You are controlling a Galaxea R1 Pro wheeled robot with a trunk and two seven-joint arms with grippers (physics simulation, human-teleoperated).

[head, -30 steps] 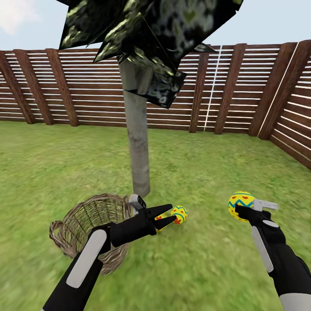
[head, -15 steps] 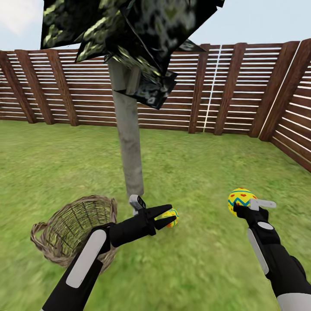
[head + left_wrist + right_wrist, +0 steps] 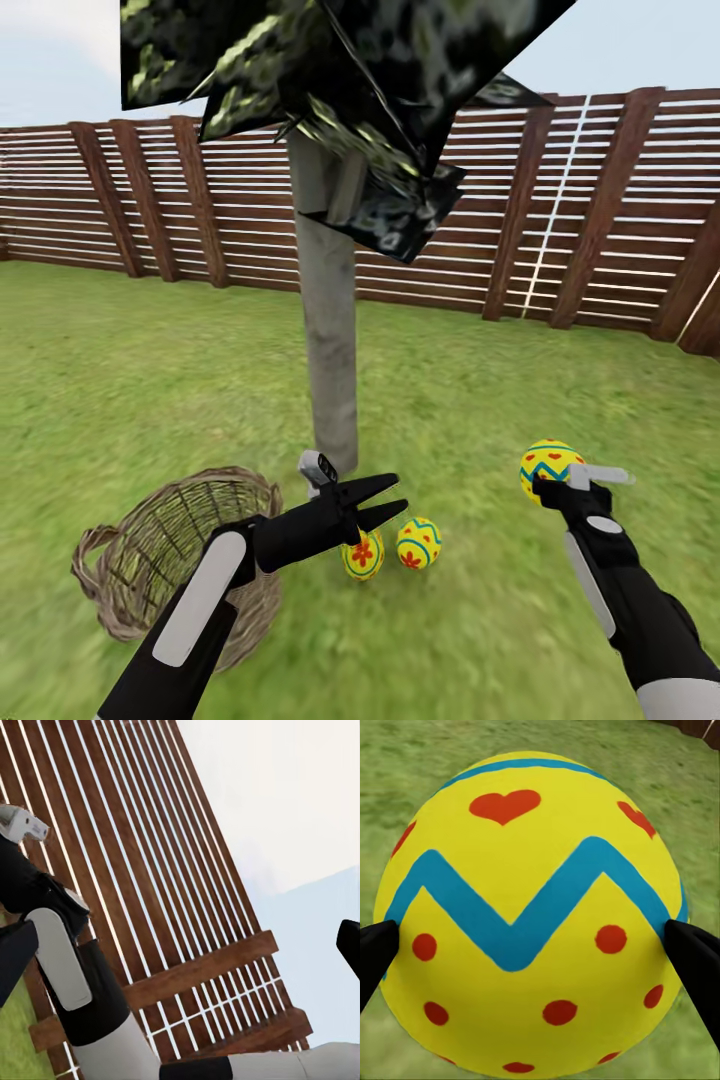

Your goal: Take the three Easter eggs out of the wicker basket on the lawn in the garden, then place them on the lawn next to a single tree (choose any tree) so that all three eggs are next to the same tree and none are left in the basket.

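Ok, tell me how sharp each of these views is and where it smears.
Head view: the lawn is smeared, the tree foliage blotchy, the two grounded eggs crisp. Right wrist view: the held egg is sharp, the grass behind it soft. Left wrist view: the fence slats are crisp.

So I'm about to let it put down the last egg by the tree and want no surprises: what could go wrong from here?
1. The right gripper holds the third egg well above the lawn; released there, it could roll away from the tree.
2. Set down carelessly, it may knock the two eggs lying near the trunk.
3. The open left gripper hangs well above the eggs and could nudge one only if lowered.
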